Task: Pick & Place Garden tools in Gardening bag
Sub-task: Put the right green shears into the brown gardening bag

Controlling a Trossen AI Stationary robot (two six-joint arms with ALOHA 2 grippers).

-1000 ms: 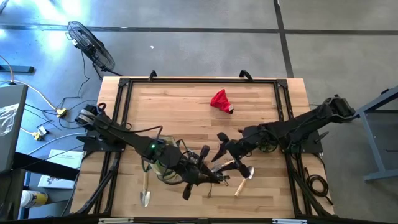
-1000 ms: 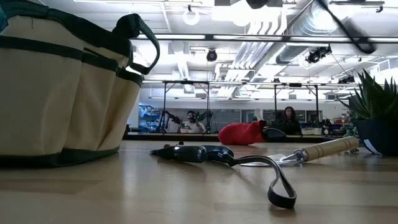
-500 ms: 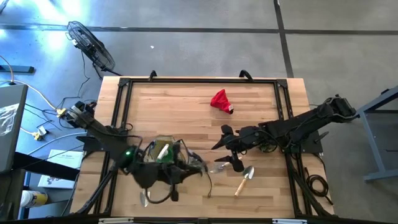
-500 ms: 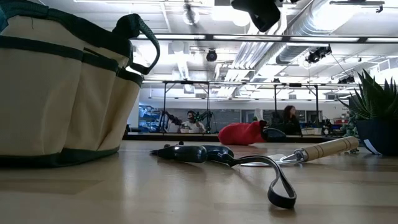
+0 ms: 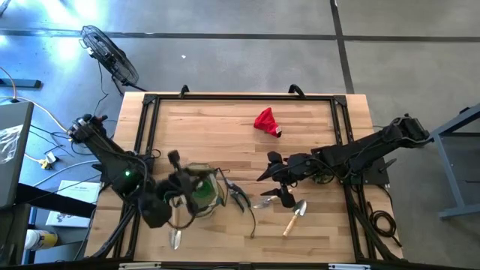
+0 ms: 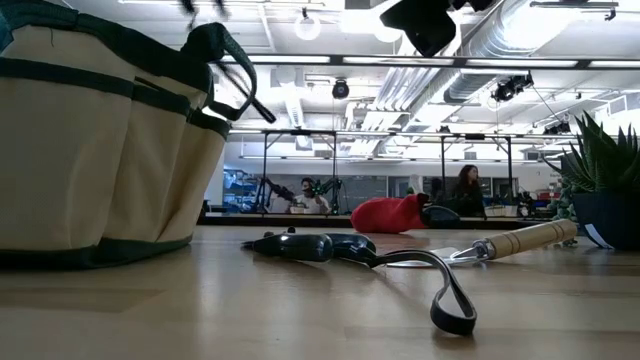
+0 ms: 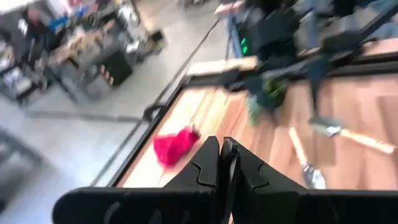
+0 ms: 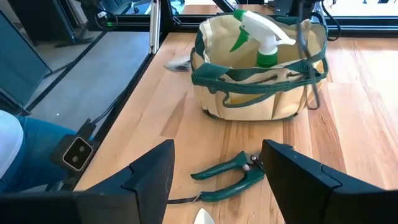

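The right gripper [image 5: 271, 180] hangs open right of the pruners [image 5: 238, 198]. The left gripper [image 5: 174, 159], closed and empty, hovers beside the gardening bag [image 5: 201, 189].

bag [image 5: 199, 189] sitting at my left | pruners [image 5: 238, 198] lying between bag and my right gripper [image 5: 274, 182] | cloth [image 5: 265, 121] lying behind

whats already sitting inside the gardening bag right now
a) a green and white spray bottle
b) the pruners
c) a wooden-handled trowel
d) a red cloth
a: in the right wrist view a green and white spray bottle stands up inside the gardening bag, while the pruners lie on the table in front of it and the red cloth lies far off on the table.
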